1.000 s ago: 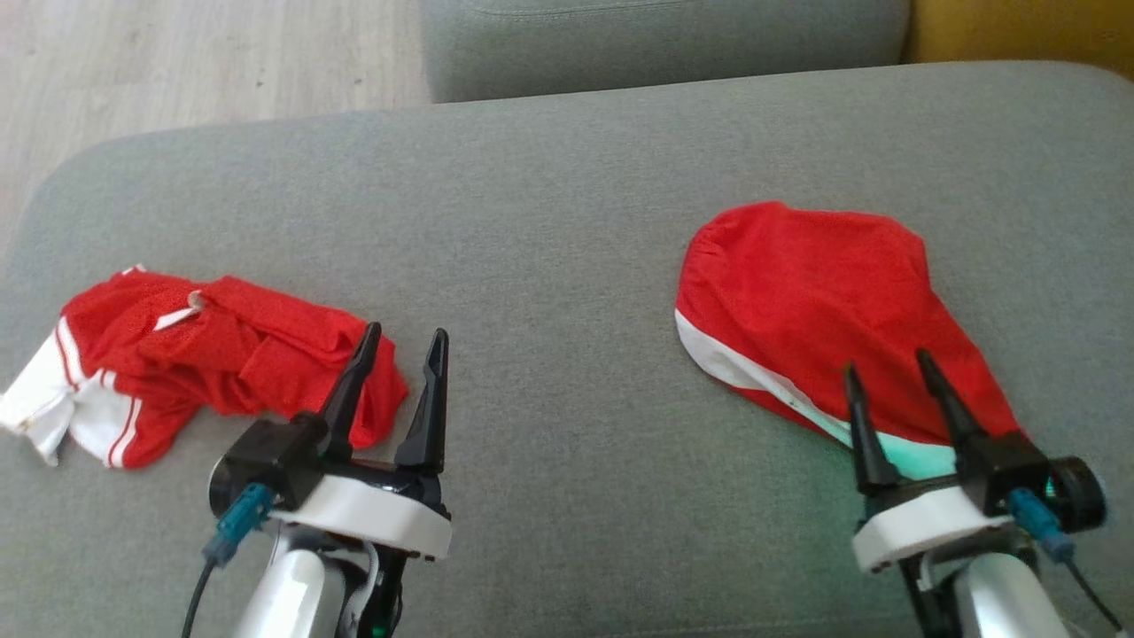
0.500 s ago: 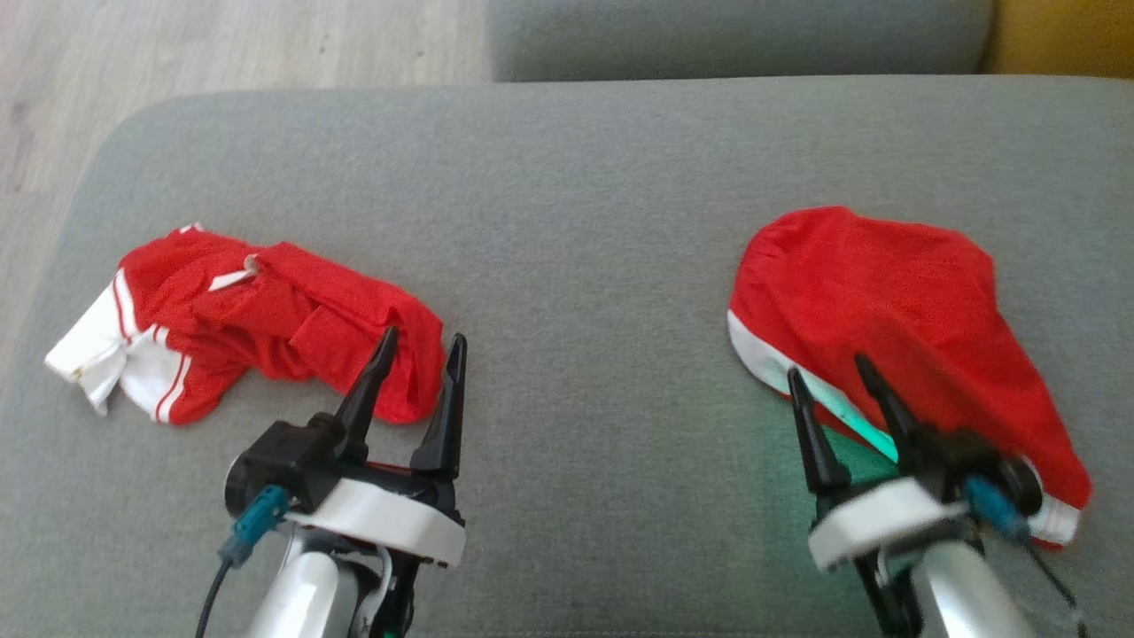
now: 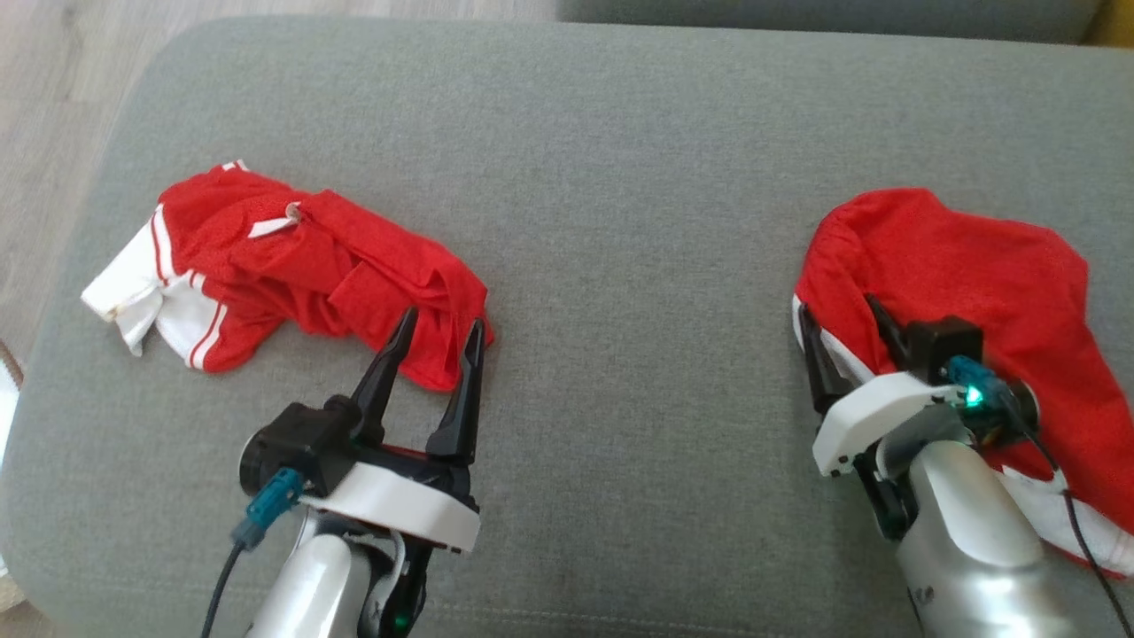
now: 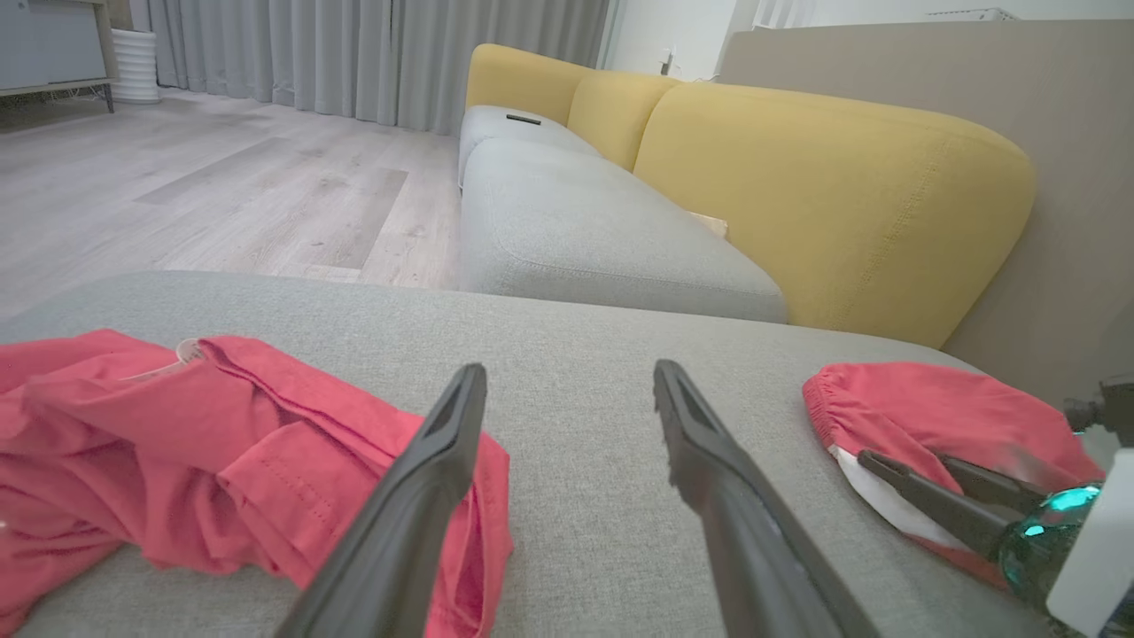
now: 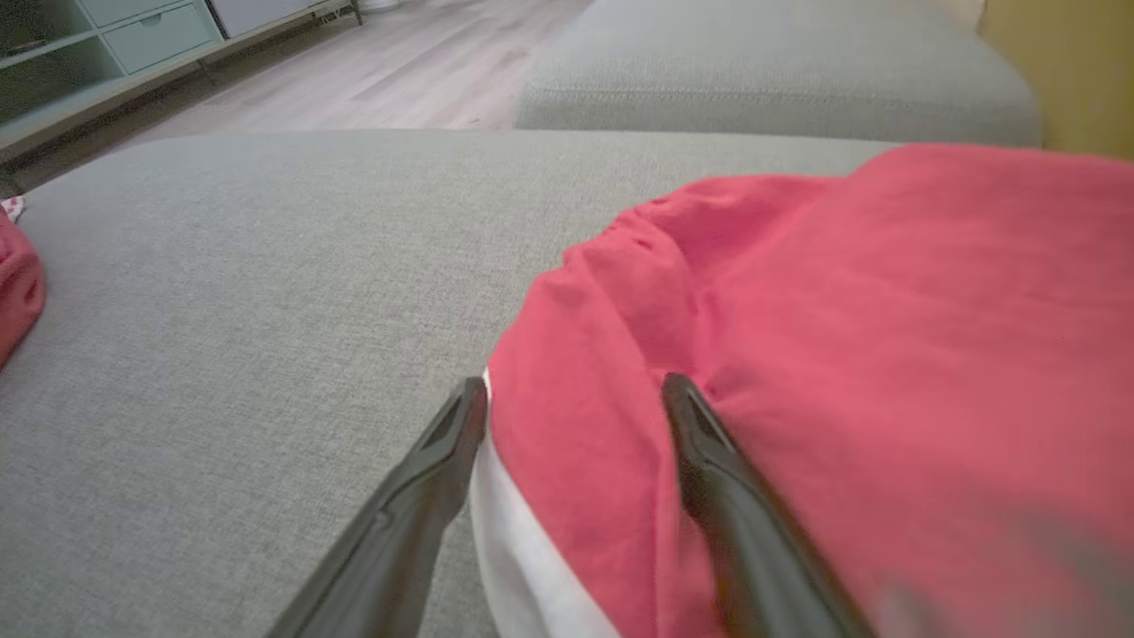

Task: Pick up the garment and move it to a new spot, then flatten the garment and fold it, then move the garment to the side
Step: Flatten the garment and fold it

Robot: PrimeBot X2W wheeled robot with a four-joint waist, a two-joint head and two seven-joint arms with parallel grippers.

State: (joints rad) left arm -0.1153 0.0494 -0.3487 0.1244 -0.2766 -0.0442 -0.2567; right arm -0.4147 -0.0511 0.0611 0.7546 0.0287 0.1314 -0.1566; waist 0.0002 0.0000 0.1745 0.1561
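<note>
Red garment [image 3: 974, 257] with white edge; red, white-striped cloth [image 3: 354, 266]; grey cushion [image 3: 620, 177].

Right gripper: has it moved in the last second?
Yes. Judged against the right-hand red garment, the right gripper has gone forward and toward the robot's left; its open fingers now straddle the garment's white-trimmed edge.

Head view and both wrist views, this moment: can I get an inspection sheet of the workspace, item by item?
Surface: grey fabric seat cushion, bare between the two garments.
Job's things: crumpled red garment with white striped trim at the robot's left; smoother red garment with white band at its right.
Clutter: nothing seen.
Pincers: left pincer open, at the crumpled garment's near end; right pincer open, fingers straddling the smoother garment's edge.
Cables: black left-wrist cable hangs from a teal plug; black right-wrist cable crosses over the red cloth.
Surroundings: pale wood floor, yellow sofa backrest, grey curtains.
</note>
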